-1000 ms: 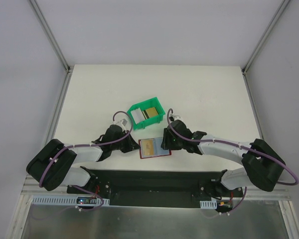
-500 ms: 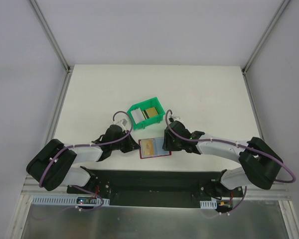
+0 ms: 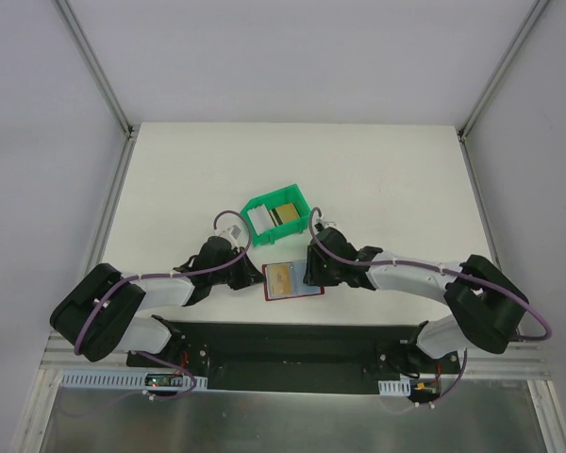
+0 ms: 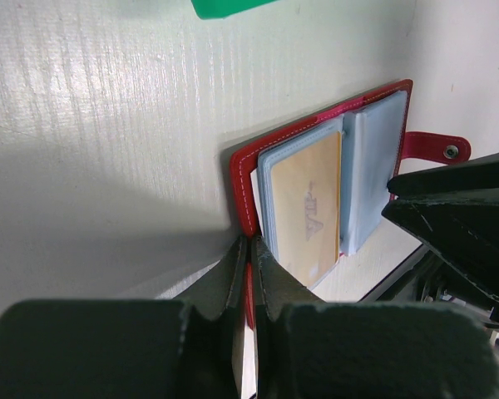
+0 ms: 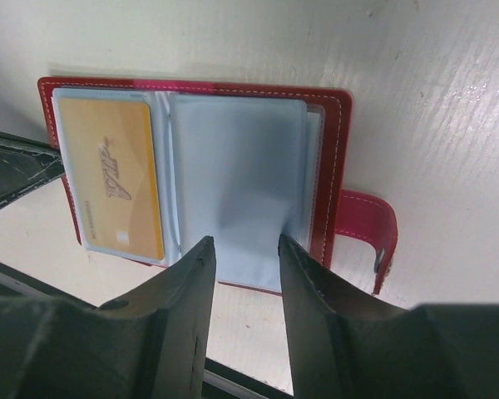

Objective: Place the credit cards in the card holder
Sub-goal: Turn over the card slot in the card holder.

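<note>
The red card holder (image 3: 292, 281) lies open at the table's near edge, with pale blue-grey pockets. A golden-yellow card (image 4: 306, 208) sits in its left pocket and also shows in the right wrist view (image 5: 112, 176). My left gripper (image 4: 251, 249) is shut on the holder's red left cover edge (image 4: 241, 187). My right gripper (image 5: 245, 249) is open over the near edge of the empty right pocket (image 5: 237, 179) and holds nothing. The snap tab (image 5: 364, 233) sticks out to the right. More cards (image 3: 281, 213) lie in the green bin.
The green plastic bin (image 3: 264, 206) stands just behind the holder, between the two arms. The table's near edge and the black base rail (image 3: 292, 340) run right below the holder.
The right arm has shifted slightly left over the holder's right side. The left gripper and the holder have not moved.
</note>
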Tool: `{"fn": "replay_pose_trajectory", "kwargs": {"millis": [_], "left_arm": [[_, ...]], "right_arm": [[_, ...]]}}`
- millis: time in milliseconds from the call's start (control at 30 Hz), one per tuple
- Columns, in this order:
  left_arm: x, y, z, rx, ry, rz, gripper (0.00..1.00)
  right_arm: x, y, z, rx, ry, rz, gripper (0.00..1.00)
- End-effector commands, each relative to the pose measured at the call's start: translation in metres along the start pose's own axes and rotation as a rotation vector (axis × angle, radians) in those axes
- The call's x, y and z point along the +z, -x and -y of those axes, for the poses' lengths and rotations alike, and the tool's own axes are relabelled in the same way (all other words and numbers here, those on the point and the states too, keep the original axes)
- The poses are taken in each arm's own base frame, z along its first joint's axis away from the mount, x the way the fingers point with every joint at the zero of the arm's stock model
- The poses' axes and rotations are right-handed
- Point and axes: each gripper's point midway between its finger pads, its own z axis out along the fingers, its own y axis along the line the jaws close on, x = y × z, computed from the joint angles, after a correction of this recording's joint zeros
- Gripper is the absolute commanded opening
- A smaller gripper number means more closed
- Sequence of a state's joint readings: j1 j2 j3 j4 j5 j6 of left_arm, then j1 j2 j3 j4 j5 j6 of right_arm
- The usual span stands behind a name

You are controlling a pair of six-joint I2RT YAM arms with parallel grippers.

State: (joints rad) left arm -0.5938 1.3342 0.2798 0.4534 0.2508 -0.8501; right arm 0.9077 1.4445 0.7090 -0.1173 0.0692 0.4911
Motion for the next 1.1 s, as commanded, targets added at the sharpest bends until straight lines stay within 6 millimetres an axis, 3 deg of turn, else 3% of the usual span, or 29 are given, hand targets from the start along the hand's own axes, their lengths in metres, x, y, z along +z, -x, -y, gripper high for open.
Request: {"fn": "replay_pose_trajectory", "kwargs": {"millis": [0,133,267,367,533,700,867,1067], "left_arm": [[-0.007,-0.033,-0.054,-0.022,0.197,-0.103,0.0],[-0.006,-0.033,-0.053,-0.021,0.199,-0.106,0.0],[-0.005,-0.033,-0.053,-0.022,0.198,-0.109,0.0],[-0.005,-0.033,-0.054,-0.023,0.201,-0.108,0.0],[-0.006,-0.035,-0.059,-0.042,0.218,-0.101,0.0],[-0.006,-0.037,-0.064,-0.057,0.24,-0.102,0.0],[-0.005,-0.037,-0.066,-0.062,0.252,-0.107,0.0],[-0.004,-0.037,-0.066,-0.064,0.253,-0.108,0.0]], "right_arm": [[0.005,0.002,-0.008,0.028,0.009,-0.018,0.39],[0.013,-0.003,-0.012,0.017,0.026,-0.054,0.39],[0.023,-0.009,-0.036,0.002,0.122,-0.129,0.38],[0.028,-0.003,-0.061,-0.01,0.225,-0.136,0.38],[0.013,0.012,-0.108,-0.077,0.417,-0.108,0.38],[-0.015,0.014,-0.143,-0.15,0.597,-0.089,0.39],[-0.035,0.018,-0.144,-0.183,0.626,-0.023,0.41],[-0.048,0.028,-0.129,-0.202,0.56,0.05,0.41]]}}
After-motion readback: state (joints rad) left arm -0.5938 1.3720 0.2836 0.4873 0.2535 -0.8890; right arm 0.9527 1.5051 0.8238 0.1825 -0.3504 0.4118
